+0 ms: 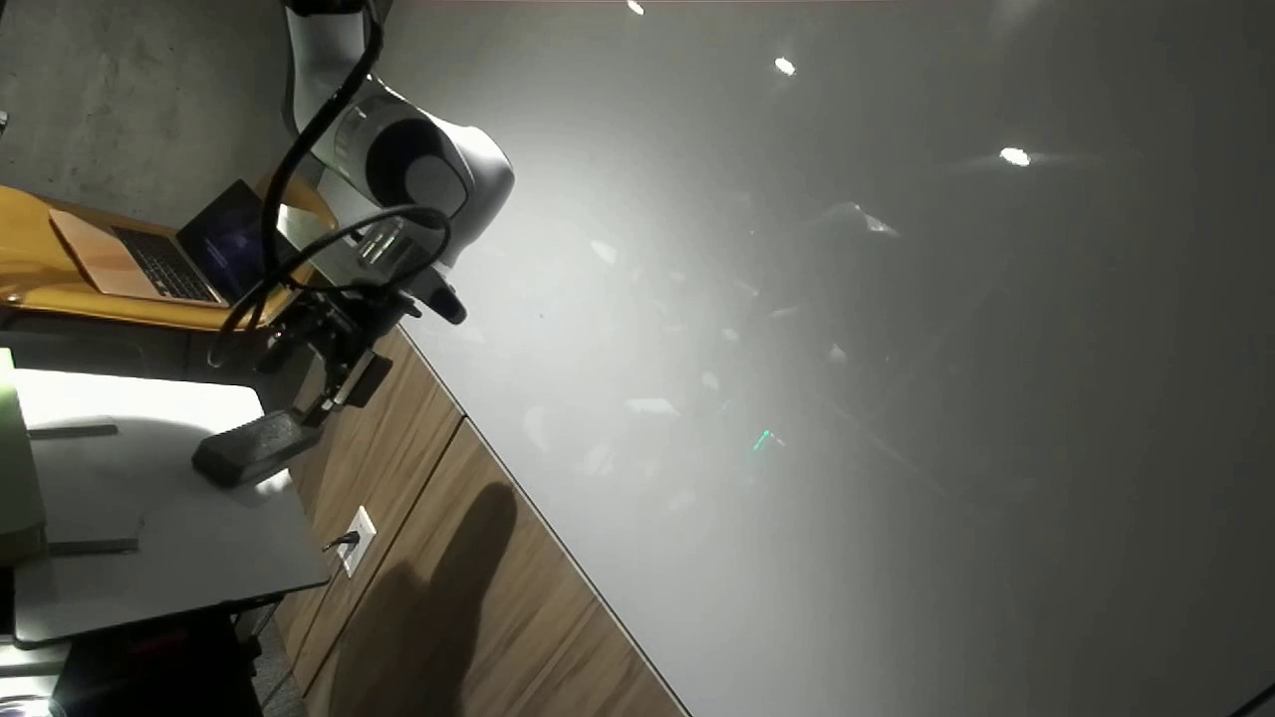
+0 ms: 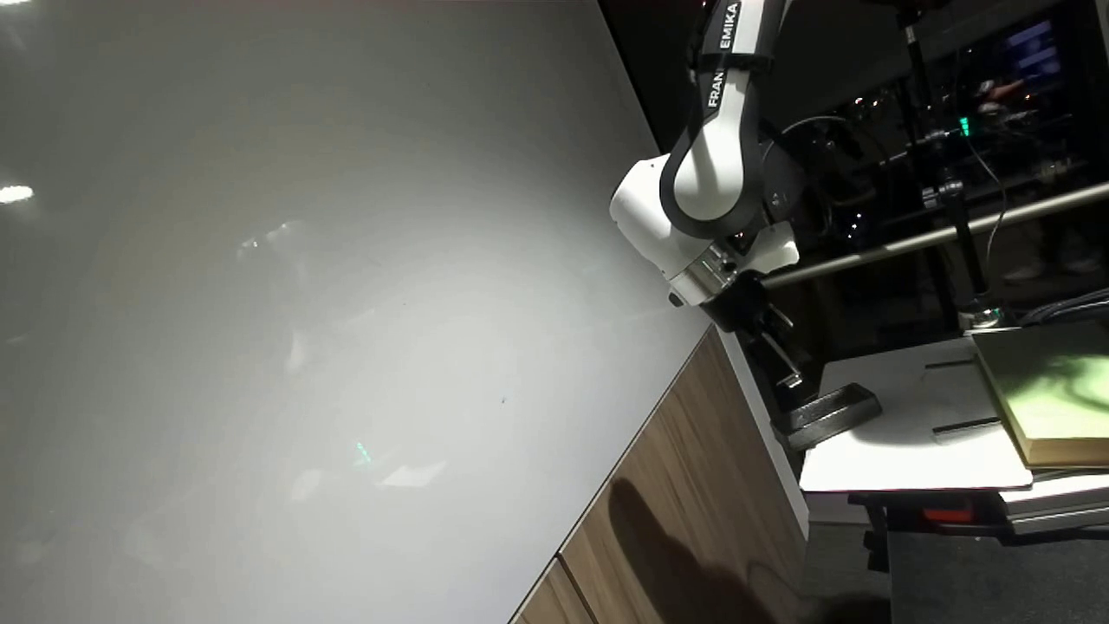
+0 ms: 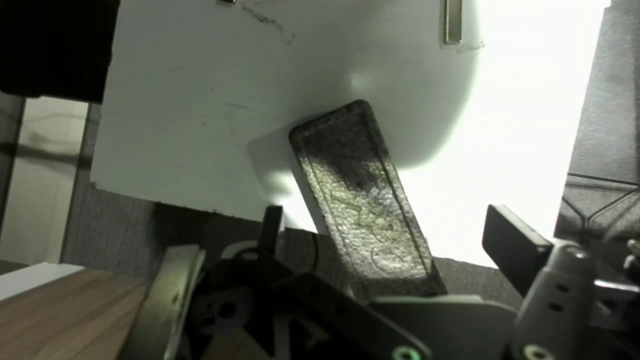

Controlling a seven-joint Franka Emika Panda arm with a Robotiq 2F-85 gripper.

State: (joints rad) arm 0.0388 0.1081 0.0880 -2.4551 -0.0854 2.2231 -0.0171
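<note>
Brightly lit white bench: I have the fingers spread wide near the dark block jutting past its edge.

White, black-trimmed jointed robot arm bent downward, its black two-fingered gripper spread wide.
In both exterior views the arm extends from the top edge and bends at a rounded, glossy white wrist housing, below which the gripper slants downward. A silvery metal ring sits between the housing and the gripper, and a thick black cable runs down the arm and loops near the wrist in an exterior view. In the wrist view, flat black rectangular fingertip pads stand well apart, a broad gap between them.
</note>
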